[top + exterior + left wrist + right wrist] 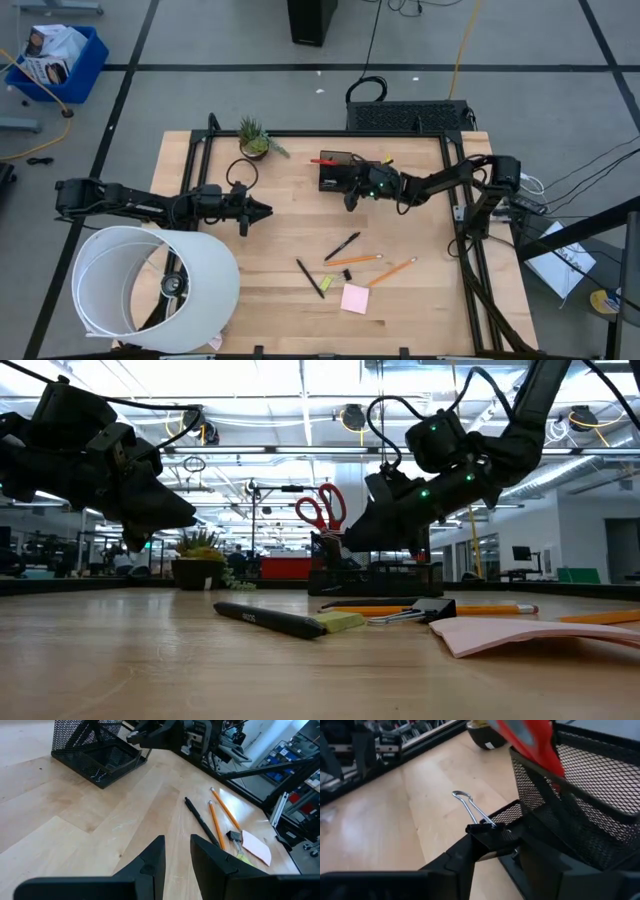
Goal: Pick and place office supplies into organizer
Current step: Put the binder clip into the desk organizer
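Observation:
The black mesh organizer point(333, 172) stands at the table's far middle, with red-handled scissors point(320, 508) upright in it. My right gripper point(492, 837) hovers right by the organizer's near side, shut on a black binder clip point(487, 829). My left gripper point(177, 845) stands open and empty over the table's left middle, pointing toward the right. Two black pens point(342, 246), two orange pencils point(393, 271), a pink sticky pad point(354, 298), a second binder clip point(430, 608) and a yellow-green piece point(340, 622) lie flat on the near middle of the table. My right gripper pinches the binder clip's black body point(495, 831) between its two fingertips. The clip's silver wire handles point(470, 805) stick out ahead of the fingers. The fingers slant slightly downward beside the organizer's low wall point(520, 812), and the clip is clear of the table.
A small potted plant point(255, 140) stands at the far left of the table. A large white cylinder point(150, 290) fills the near left corner. Black frame rails point(455, 200) run along the table's sides. Bare wood lies between the two grippers.

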### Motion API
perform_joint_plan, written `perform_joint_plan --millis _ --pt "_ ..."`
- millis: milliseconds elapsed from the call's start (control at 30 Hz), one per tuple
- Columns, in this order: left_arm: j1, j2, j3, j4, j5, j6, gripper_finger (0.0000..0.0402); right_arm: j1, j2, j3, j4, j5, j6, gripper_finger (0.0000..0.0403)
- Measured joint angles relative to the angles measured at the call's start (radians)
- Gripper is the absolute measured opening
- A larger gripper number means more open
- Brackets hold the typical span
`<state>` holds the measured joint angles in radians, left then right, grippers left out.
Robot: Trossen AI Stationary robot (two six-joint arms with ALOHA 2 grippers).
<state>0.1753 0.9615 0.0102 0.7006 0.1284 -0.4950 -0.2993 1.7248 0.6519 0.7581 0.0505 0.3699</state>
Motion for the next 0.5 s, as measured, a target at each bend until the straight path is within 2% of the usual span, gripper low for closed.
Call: perform_joint_plan --millis 267,500 --pt "0.000 0.000 0.000 0.007 0.000 0.001 0.0093 -0.013 0.000 0.032 0.002 0.039 0.041 0.0178" --pt "0.000 0.000 0.000 0.006 0.000 0.002 0.0093 -0.013 0.000 0.035 0.001 0.031 0.041 0.0207"
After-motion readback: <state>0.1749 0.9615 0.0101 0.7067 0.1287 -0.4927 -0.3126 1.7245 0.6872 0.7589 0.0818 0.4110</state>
